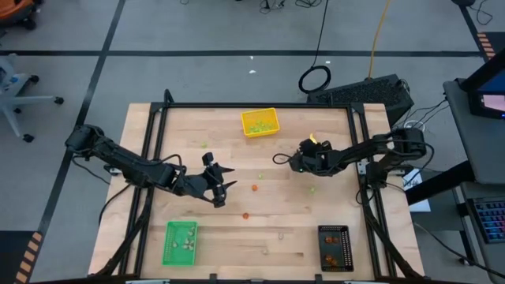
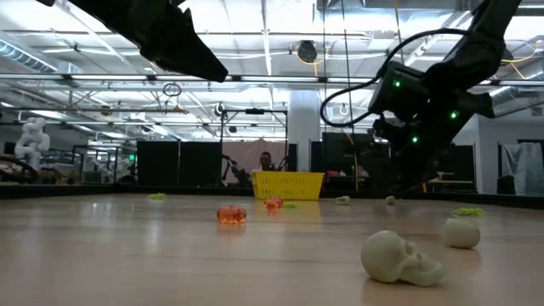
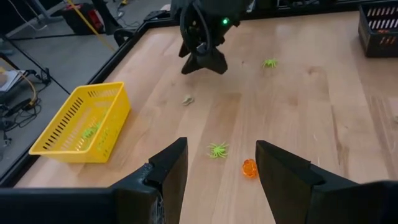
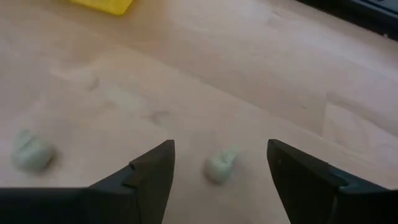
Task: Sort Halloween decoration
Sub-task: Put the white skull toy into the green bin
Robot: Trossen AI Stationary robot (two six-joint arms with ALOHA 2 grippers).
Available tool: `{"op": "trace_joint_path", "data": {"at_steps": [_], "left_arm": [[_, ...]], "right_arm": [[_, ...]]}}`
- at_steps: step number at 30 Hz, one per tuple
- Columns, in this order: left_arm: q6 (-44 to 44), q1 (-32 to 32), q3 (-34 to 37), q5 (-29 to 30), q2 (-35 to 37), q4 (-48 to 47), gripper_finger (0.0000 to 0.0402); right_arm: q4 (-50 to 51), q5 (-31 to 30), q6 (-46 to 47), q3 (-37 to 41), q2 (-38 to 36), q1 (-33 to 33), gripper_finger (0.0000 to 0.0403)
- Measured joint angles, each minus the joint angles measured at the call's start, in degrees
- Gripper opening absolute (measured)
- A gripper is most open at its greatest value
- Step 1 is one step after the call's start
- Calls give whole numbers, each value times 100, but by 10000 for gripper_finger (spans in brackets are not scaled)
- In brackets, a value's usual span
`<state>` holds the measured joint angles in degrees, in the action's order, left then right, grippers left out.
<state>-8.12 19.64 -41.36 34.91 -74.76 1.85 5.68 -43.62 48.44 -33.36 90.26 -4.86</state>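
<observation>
Tiny Halloween decoration pieces lie scattered on the wooden table (image 1: 158, 158). My right gripper (image 4: 219, 149) stands open just above the table right of centre, with a pale skull-like piece (image 4: 219, 167) on the wood in the gap ahead of its fingers. Another pale piece (image 4: 31, 152) lies off to one side. My left gripper (image 3: 222, 149) hangs open above the table left of centre; a green spider (image 3: 217, 150) and an orange piece (image 3: 249, 167) lie on the wood beneath it. In the left wrist view my right gripper (image 3: 202, 59) shows farther off.
A yellow tray (image 1: 259, 122) with green pieces stands at the far middle, a green tray (image 1: 180, 242) at the near left, a black tray (image 1: 334, 247) at the near right. Orange pieces (image 1: 255, 188) lie mid-table; a pale skull (image 2: 399, 257) lies near the front edge.
</observation>
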Motion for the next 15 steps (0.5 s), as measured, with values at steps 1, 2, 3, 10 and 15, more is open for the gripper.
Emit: {"op": "trace_joint_path", "data": {"at_steps": [1, 2, 3, 10, 15], "left_arm": [[0, 0, 0, -2, 0, 0, 189], [0, 0, 0, -14, 0, 0, 189], [0, 0, 0, -17, 0, -4, 189], [-16, 0, 0, -22, 0, -177, 189], [-17, 4, 0, -24, 0, -209, 189]], "right_arm": [[-105, -80, 61, 0, 91, 5, 242], [-219, -160, 121, -2, 181, 28, 240], [-301, -176, 161, -4, 273, 44, 237], [-768, -542, 796, -13, 889, 202, 213], [-814, -801, 1490, -22, 1170, 413, 190]]}}
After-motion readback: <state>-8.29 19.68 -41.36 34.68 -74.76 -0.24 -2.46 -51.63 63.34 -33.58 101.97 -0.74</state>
